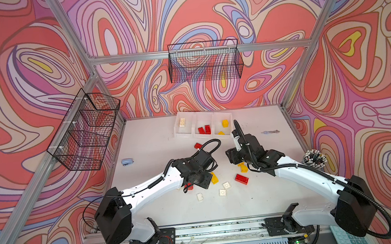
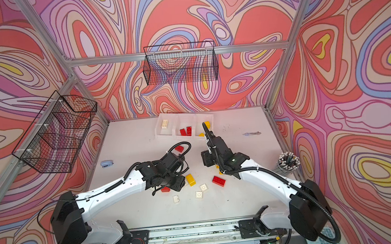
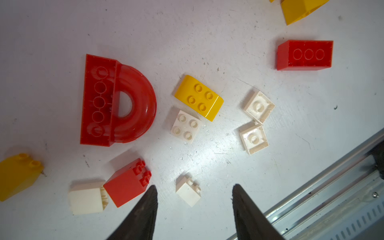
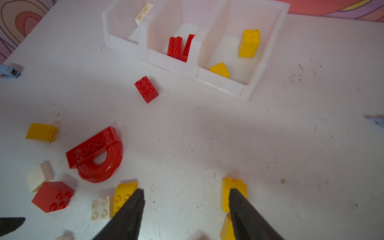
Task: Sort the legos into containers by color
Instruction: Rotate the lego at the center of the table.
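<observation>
From the near edge of the surface [image 1: 157,140], the left arm [image 1: 161,187] and right arm [image 1: 300,176] lean toward its middle — wrists bent down. Left end effector [image 3: 194,187] and right end effector [image 4: 186,190] both gape, holding nothing.

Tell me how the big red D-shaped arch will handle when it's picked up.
The red arch looks like rigid, hollow plastic, so probably stiff and light. Its glossy curved side may slip; the straight bar likely grips better. Lying flat, it shouldn't roll.
</observation>
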Motion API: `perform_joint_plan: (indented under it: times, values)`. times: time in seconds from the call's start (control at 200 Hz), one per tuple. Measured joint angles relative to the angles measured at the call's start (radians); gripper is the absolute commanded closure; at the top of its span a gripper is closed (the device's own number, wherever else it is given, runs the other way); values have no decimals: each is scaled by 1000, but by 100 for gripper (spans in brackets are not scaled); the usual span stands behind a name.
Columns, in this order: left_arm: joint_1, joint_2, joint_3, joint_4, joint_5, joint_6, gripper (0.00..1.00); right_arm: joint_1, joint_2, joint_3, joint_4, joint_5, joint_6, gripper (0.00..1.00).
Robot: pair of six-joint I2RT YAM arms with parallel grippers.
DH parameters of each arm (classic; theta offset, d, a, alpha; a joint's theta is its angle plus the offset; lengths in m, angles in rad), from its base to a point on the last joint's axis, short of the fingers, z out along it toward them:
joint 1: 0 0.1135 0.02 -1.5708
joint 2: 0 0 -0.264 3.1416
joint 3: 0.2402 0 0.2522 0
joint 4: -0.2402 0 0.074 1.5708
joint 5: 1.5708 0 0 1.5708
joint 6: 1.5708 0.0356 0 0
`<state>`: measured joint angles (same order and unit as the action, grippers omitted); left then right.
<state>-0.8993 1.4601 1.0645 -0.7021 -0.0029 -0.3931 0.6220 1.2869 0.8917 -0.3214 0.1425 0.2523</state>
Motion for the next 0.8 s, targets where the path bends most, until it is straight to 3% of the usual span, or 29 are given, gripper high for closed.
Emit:
perform_joint_plan:
  times: [0.341, 0.576, 0.801]
  values:
    - [-1, 175, 0, 64, 15, 42, 45, -14, 0, -29, 11, 32, 16, 32]
    - [-1, 224, 0, 126, 29, 57, 46, -119, -28, -117, 34, 16, 59, 31]
    - [-2, 263, 21, 138, 5, 82, 46, -140, -96, -142, 53, 7, 83, 30]
